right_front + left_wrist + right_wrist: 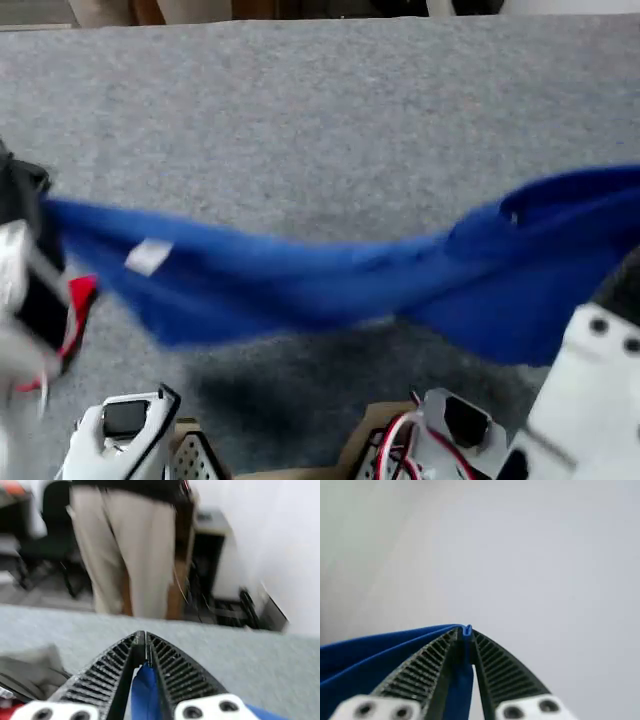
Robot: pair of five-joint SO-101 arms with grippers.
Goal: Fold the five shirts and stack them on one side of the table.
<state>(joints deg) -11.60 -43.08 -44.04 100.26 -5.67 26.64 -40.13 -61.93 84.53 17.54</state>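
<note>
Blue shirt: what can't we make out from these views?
- High view: blue shirt is motion-blurred. Its right end runs off the frame edge and behind a white arm, so the fold state is unclear.
- Left wrist view: left gripper covers all but a sliver of shirt. The grey cloth is blurred, edge-cut and unidentifiable.
- Right wrist view: right gripper hides the pinched edge.

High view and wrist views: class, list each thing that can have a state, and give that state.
shirt: unfolded, held up in the air, stretched between both grippers.
left gripper: fingers shut on the shirt's edge.
right gripper: fingers shut on the shirt's edge.
</note>
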